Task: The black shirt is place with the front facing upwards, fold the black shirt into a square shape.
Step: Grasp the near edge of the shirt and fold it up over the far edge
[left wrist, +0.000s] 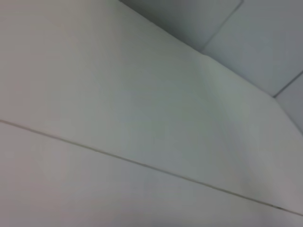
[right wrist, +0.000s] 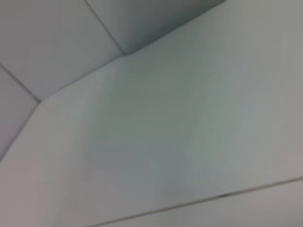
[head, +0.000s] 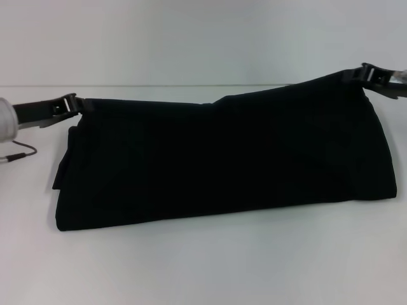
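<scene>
Left gripper [head: 75, 105] and right gripper [head: 364, 74] each pinch an upper corner of the black shirt [head: 222, 159], lifted above the white table [head: 210, 260].

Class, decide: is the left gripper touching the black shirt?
Touching. The head view shows the left gripper meeting the black shirt at its upper corner, with no gap visible between them.

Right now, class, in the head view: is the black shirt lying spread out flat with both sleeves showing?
No: the black shirt is folded into a long band, each upper corner held by a claw.
</scene>
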Controlling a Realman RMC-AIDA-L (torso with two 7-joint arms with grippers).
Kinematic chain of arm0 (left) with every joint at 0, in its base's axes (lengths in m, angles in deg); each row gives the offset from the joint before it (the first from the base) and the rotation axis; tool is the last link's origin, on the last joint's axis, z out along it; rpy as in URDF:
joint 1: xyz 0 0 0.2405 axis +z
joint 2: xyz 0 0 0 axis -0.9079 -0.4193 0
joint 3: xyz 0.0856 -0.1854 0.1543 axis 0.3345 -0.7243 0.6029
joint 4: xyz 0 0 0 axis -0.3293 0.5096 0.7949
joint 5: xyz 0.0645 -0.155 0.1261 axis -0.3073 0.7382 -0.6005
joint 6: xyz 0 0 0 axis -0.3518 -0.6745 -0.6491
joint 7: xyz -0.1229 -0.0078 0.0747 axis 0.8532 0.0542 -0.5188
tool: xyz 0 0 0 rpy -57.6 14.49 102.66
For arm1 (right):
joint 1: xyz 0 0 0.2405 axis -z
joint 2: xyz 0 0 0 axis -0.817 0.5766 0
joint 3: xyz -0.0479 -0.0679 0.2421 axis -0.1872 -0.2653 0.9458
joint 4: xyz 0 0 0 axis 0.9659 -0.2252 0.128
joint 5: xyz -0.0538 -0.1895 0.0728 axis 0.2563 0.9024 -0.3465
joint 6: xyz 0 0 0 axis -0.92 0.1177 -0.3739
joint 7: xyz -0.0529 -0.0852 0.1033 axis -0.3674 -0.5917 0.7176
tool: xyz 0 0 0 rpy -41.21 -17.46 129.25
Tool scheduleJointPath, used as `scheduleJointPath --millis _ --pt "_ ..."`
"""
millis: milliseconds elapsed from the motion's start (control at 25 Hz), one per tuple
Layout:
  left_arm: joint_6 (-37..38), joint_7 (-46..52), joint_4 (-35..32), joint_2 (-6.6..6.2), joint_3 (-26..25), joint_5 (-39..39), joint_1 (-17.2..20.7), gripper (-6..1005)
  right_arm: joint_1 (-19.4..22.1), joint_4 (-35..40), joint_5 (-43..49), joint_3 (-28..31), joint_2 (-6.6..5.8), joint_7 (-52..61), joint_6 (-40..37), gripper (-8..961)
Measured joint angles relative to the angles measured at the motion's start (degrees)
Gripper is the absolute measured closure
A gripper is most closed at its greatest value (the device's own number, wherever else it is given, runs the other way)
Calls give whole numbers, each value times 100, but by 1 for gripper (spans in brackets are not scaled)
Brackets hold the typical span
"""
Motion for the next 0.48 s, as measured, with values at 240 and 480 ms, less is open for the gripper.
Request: scheduleJointPath --millis 240,480 --pt "-646 -66 5 180 4 18 -75 902 -117 -168 -1 -332 226 -118 1072 850" --pt "-1089 -173 -6 369 75 45 -166 897 -202 -379 -55 -537 376 -418 1866 825"
